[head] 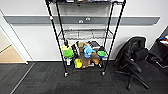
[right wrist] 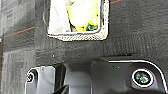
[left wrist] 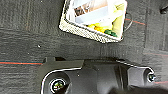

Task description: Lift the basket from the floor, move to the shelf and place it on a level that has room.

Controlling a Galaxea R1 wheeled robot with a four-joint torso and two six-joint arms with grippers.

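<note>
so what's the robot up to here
Nothing is being held yet. The basket sits on the dark carpet floor, seen from above by both wrist cameras, with yellow and white items inside. Ahead, in the head view, stands the wire shelf; its middle level looks bare, while the bottom tier is crowded.

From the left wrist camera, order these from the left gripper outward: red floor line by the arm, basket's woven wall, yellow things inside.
1. Red line, on the carpet, closest.
2. Basket's woven wall, its near side.
3. Yellow items, inside, just behind that wall.
</note>
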